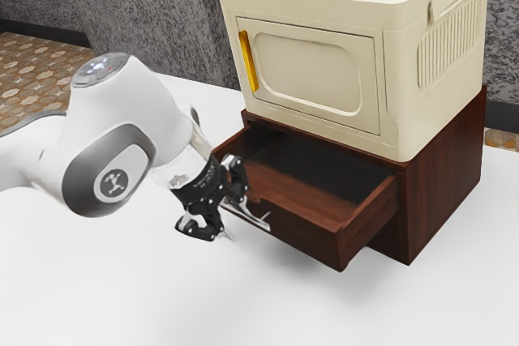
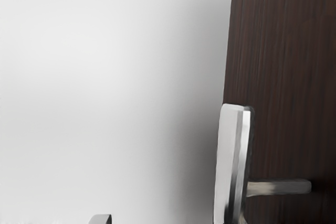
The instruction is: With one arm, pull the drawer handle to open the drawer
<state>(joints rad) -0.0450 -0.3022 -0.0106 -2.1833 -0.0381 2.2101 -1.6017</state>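
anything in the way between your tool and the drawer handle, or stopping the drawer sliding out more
Nothing visible: my tool is right at the handle, and the drawer, already partly out, has nothing I can see blocking its front except my own tool and arm.

In the exterior view, you observe bright, diffuse light that reads as coming from above. Note the soft shadow on the white table (image 1: 105,289) beneath the drawer (image 1: 300,229), and the dim drawer interior (image 1: 312,166). In the wrist view, you observe grey shading beside the drawer front (image 2: 283,77) and a bright streak on the handle (image 2: 227,150)
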